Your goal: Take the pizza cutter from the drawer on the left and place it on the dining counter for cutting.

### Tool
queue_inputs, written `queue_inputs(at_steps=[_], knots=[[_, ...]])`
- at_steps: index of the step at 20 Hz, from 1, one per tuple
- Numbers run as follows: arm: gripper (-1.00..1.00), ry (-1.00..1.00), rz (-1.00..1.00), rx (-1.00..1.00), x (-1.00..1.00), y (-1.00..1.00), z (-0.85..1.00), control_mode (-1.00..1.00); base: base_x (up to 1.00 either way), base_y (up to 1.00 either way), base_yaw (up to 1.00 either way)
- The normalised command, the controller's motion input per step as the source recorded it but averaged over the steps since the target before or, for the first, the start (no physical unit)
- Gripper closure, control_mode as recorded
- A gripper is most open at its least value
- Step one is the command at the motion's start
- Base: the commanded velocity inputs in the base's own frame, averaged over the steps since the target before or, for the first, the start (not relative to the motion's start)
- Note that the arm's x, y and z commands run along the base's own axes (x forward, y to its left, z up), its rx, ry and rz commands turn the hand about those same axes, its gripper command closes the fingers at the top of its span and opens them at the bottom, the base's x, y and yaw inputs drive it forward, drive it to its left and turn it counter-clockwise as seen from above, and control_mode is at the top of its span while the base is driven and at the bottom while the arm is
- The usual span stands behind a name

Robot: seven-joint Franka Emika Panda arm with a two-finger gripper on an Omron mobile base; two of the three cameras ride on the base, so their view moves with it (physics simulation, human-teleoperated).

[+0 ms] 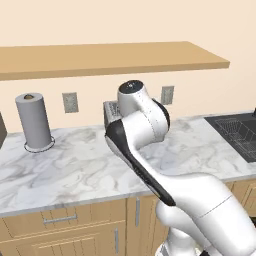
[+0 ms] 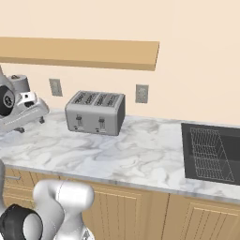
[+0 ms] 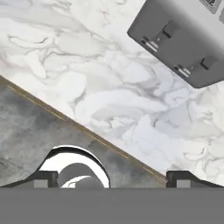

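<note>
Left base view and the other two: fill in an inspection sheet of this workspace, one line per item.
Surface: marble counter against the beige wall.
Job's things: drawer with a horizontal bar pull, under the counter's left part, shut.
Clutter: toaster at the wall; paper towel roll upright to its left.
Grippers: tool open and empty, looking down over the counter's front edge.
Cables: nothing seen.
Surroundings: sink with a wire rack, on the right; shelf above the counter; wall sockets.
</note>
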Motion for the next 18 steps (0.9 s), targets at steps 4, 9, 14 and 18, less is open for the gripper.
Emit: queue_inputs(at_steps=[4,9,14,18], knots=[[-1.0,-0.16,0.36,-0.29,-0.09,1.0,-0.56,-1.0,0.0,0.0,0.0],[-1.0,-0.2,0.34,-0.26,-0.03,1.0,-0.68,-1.0,0.0,0.0,0.0],[-1.0,-0.19,0.32,-0.18,0.0,1.0,-0.8,-1.0,0.0,0.0,0.0],[-1.0,-0.15,0.24,-0.08,0.0,0.95,-0.85,-1.0,0.0,0.0,0.0]])
